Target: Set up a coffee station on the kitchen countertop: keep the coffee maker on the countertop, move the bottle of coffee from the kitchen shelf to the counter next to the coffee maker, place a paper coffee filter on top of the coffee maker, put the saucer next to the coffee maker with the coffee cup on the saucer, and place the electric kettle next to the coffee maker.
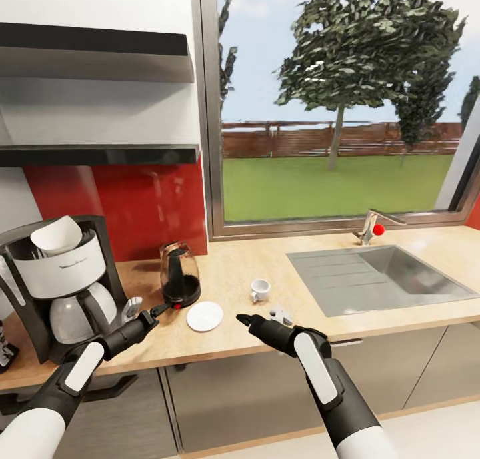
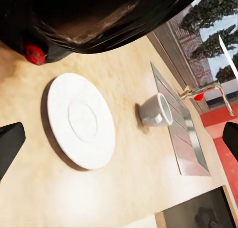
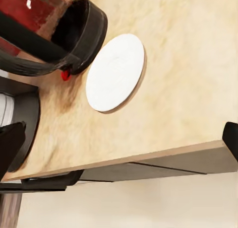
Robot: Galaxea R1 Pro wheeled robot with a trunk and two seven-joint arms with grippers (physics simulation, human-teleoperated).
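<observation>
**Cup sits right of the saucer, nearer the right arm**

Coffee maker [image 1: 57, 282] stands at the bench's left end against the red back wall, a white paper filter [image 1: 57, 234] already in its top. Next along is the electric kettle [image 1: 179, 274], dark and glass-walled. The left gripper [image 1: 159, 310] hangs just in front of the kettle, jaws parted and holding nothing. The saucer [image 1: 205, 316] lies flat and bare close to the bench's front edge, just right of the kettle's base. The coffee cup [image 1: 260, 289] stands upright to the right of the saucer and farther back, apart from it, between saucer and sink [image 1: 373, 279]. The right gripper [image 1: 243, 319] hovers over the front edge, jaws open and empty, pointing leftward; the cup lies just behind and right of its tip. My judgement: the right arm has the shorter reach to the cup, which must then travel left and forward onto the saucer.
</observation>
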